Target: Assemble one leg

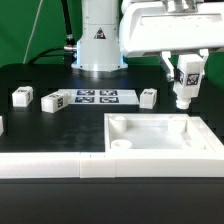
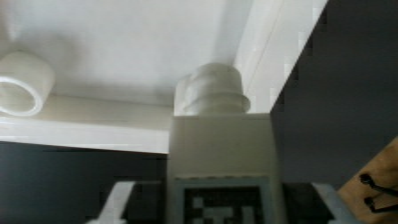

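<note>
My gripper [image 1: 185,72] is shut on a leg [image 1: 186,82], a small white post with a black-and-white tag, held upright above the far right corner of the large white tray part [image 1: 150,136]. In the wrist view the held leg [image 2: 221,140] points its screw tip down at the tray's rim [image 2: 267,50], beside a round corner socket [image 2: 22,88]. Three more legs lie on the black table: one [image 1: 148,98] near the tray, two [image 1: 53,101] [image 1: 22,97] at the exterior view's left.
The marker board [image 1: 98,97] lies flat in front of the robot base [image 1: 100,45]. A white wall [image 1: 60,166] runs along the table's near edge. Part of another white piece [image 1: 2,125] shows at the exterior view's far left.
</note>
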Motion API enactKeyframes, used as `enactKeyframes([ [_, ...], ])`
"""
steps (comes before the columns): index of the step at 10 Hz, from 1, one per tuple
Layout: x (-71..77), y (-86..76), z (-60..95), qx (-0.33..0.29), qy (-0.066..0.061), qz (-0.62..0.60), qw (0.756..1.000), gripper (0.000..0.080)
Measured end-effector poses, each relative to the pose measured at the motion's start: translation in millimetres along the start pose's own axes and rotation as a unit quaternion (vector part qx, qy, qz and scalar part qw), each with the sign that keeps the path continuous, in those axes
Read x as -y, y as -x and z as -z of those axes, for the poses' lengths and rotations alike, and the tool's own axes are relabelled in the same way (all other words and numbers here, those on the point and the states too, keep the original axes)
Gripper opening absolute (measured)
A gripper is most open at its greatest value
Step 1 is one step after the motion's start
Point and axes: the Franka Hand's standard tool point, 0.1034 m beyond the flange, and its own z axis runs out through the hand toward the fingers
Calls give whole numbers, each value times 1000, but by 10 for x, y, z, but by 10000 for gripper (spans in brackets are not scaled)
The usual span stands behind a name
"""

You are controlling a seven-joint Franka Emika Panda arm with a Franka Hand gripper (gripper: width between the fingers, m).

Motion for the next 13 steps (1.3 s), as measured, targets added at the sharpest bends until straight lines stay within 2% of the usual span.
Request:
enactKeyframes([
  [2, 105, -141, -173, -5, -5, 11, 1000, 287],
  [5, -20, -320, -382, -13, 0, 28, 1000, 287],
  [6, -77, -336, -449, -13, 2, 31, 999, 287],
  [11, -113, -321, -469, -11, 4, 29, 1000, 287],
  [13, -79, -322, -545, -9, 2, 30, 999, 287],
])
